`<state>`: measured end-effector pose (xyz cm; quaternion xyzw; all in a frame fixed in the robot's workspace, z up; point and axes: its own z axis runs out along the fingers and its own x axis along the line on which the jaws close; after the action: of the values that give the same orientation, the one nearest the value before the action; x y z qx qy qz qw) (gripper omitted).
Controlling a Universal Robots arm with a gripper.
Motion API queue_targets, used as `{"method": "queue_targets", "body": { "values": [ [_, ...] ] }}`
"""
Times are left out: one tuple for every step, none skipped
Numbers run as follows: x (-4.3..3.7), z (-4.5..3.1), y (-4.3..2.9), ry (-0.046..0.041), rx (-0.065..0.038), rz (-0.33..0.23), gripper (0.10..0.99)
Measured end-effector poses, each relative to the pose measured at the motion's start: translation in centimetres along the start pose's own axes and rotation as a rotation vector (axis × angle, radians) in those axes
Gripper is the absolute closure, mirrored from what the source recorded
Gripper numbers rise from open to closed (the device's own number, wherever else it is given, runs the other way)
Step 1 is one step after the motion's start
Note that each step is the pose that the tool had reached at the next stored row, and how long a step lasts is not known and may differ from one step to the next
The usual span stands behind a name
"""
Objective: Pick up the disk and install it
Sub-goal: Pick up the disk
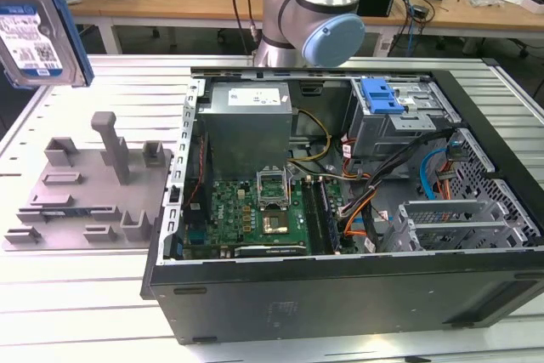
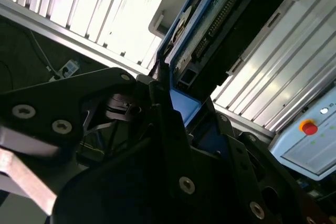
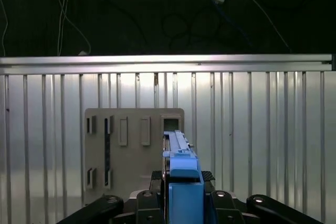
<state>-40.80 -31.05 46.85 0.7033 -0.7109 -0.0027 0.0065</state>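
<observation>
The disk (image 1: 34, 36), a silver-grey drive with a white-and-blue label in a blue carrier rail, hangs upright in the air at the exterior view's far left, high above the grey fixture tray (image 1: 85, 189). In the first wrist view the disk (image 3: 181, 182) appears edge-on between the black fingers (image 3: 156, 178) of my gripper (image 3: 182, 178), which is shut on it, with the tray (image 3: 134, 150) below. The second wrist view shows the disk's connector end (image 2: 220, 30) sticking out past the gripper (image 2: 176, 106).
An open computer case (image 1: 340, 286) lies on the slatted aluminium table (image 1: 127, 91), to the exterior view's right of the tray. Inside are a motherboard (image 1: 255, 210), loose cables and a drive cage with a blue latch (image 1: 380, 95). The arm's base (image 1: 310, 6) stands behind the case.
</observation>
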Motion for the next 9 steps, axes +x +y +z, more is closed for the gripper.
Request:
{"method": "queue_targets", "body": {
  "values": [
    [0.00, -0.43, 0.01, 0.0000, 0.000, 0.000, 0.718],
    [0.01, -0.90, 0.01, 0.0000, 0.000, 0.000, 0.718],
    [0.01, -1.55, 0.02, 0.0000, 0.000, 0.000, 0.718],
    [0.01, -1.89, 0.02, 0.0000, 0.000, 0.000, 0.718],
    [0.01, -2.24, 0.03, 0.0000, 0.000, 0.000, 0.718],
    [0.01, -2.34, 0.03, 0.0000, 0.000, 0.000, 0.718],
    [0.02, -2.33, 0.03, 0.0003, 0.000, 0.000, 0.718],
    [0.02, -2.33, 0.02, 0.0006, 0.000, 0.000, 0.718],
    [0.02, -2.34, 0.03, 0.0008, 0.000, 0.000, 0.718]
  ]
}}
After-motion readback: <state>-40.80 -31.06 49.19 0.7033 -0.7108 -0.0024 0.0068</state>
